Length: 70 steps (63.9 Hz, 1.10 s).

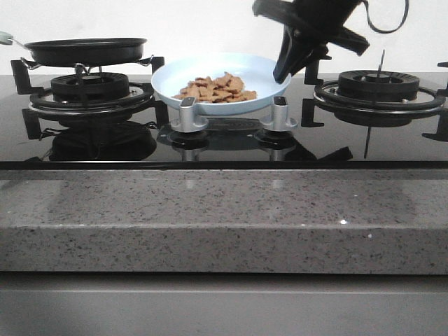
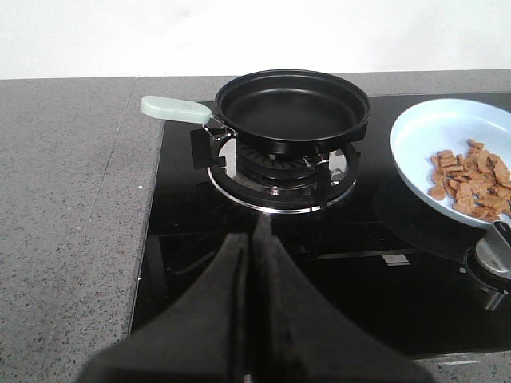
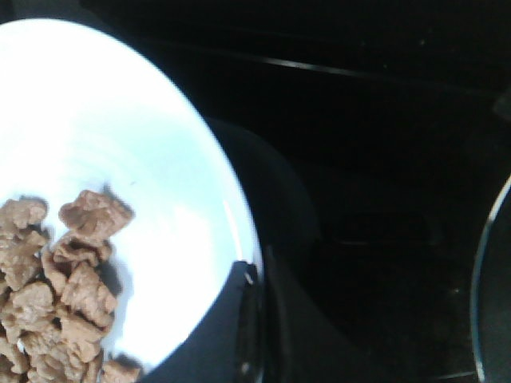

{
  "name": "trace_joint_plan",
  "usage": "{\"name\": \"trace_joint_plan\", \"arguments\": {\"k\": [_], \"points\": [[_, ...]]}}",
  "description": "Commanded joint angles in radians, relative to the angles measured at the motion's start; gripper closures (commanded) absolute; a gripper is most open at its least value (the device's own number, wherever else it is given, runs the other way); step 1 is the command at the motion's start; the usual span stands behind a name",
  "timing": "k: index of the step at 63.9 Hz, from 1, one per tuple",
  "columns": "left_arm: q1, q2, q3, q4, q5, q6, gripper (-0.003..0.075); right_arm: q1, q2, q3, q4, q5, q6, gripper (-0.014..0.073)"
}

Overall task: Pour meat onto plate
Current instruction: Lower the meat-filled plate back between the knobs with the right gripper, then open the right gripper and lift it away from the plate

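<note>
The pale-blue plate [image 1: 171, 75] is held up, tilted, above the middle of the black stove top with a heap of reddish-brown meat [image 1: 217, 89] in it. My right gripper [image 1: 283, 73] comes down from the upper right and is shut on the plate's right rim. The right wrist view shows one finger over the plate [image 3: 120, 120] rim and the other under it, gripper [image 3: 254, 275], with the meat [image 3: 56, 287] nearby. My left gripper [image 2: 251, 233] is shut and empty, in front of the left burner. The left wrist view also shows the plate [image 2: 431, 132] and the meat [image 2: 471, 179].
An empty black frying pan [image 1: 84, 50] with a pale-green handle [image 2: 172, 108] rests on the left burner. The right burner [image 1: 378, 87] is bare. Two silver knobs [image 1: 189, 112] stand in front of the plate. A grey stone counter edge [image 1: 224, 217] runs along the front.
</note>
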Motion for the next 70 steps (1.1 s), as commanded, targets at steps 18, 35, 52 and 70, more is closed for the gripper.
{"name": "trace_joint_plan", "arguments": {"k": [18,35,52,70], "points": [[-0.007,0.006,-0.027,-0.010,-0.085,-0.009,0.0741,-0.005,-0.063,-0.039,-0.086,0.017,0.012,0.0652],[-0.007,0.006,-0.027,-0.010,-0.085,-0.009,0.0741,-0.011,-0.063,-0.039,-0.124,0.058,0.025,0.0652],[-0.007,0.006,-0.027,-0.010,-0.085,-0.009,0.0741,-0.013,-0.063,-0.039,-0.151,0.067,0.055,0.0541],[-0.007,0.006,-0.027,-0.010,-0.085,-0.009,0.0741,-0.015,-0.071,-0.040,-0.154,0.066,0.055,0.0340]]}}
